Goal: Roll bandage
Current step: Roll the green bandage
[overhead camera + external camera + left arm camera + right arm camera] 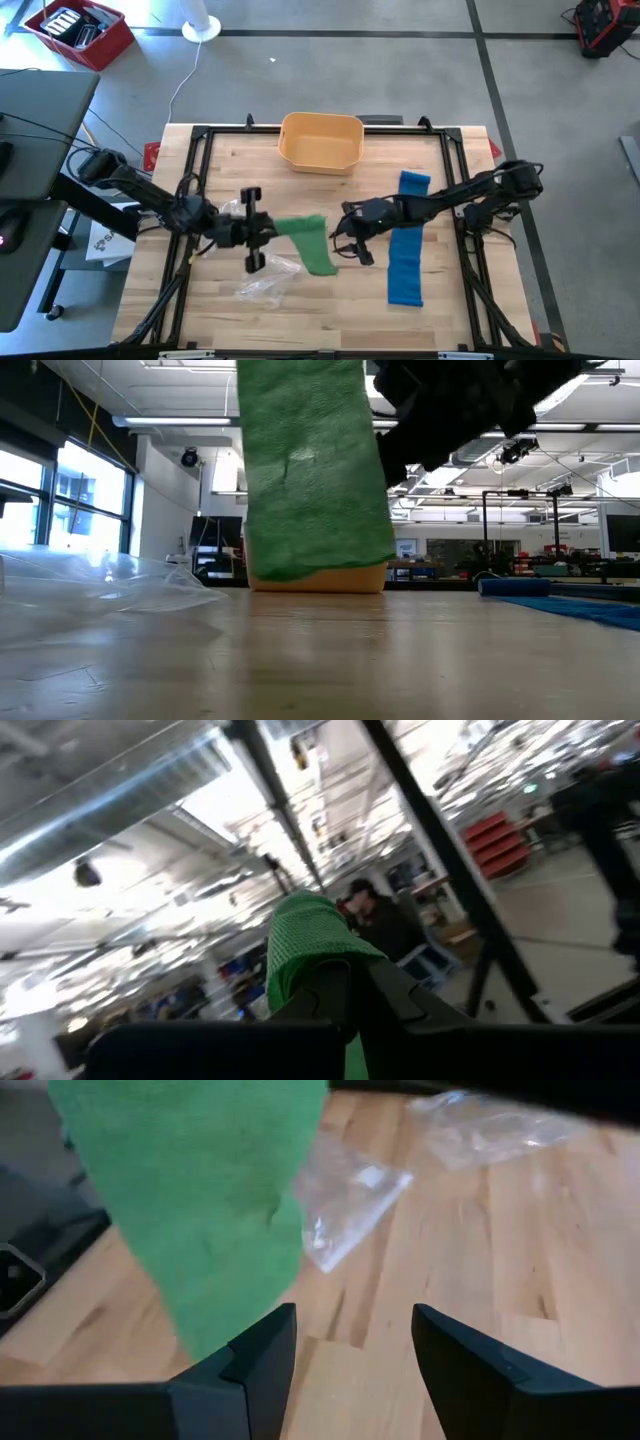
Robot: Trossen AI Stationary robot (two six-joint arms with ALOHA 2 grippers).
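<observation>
Green bandage [312, 243] hangs mid-worktop, one end pinched in the closed left hand [262, 230]. Right hand [347, 243] just beside it, fingers spread, empty. Clear plastic bag [266, 283] nearby on wooden worktop [330, 310]; blue bandage [407, 253] lies flat; yellow bin [320, 141] behind.

Light wood plank surface [330, 310] in a black metal frame, standing on a grey concrete floor [400, 70] with dark seam lines. Red plastic crate [80, 35] of dark items on the floor beyond the surface's far left corner, white round fan base [201, 28] with white cable close by. Grey desk [35, 120] left of the surface. Low view: large windows [60, 510] at left, white ceiling with strip lights [520, 485], workbenches far back.
</observation>
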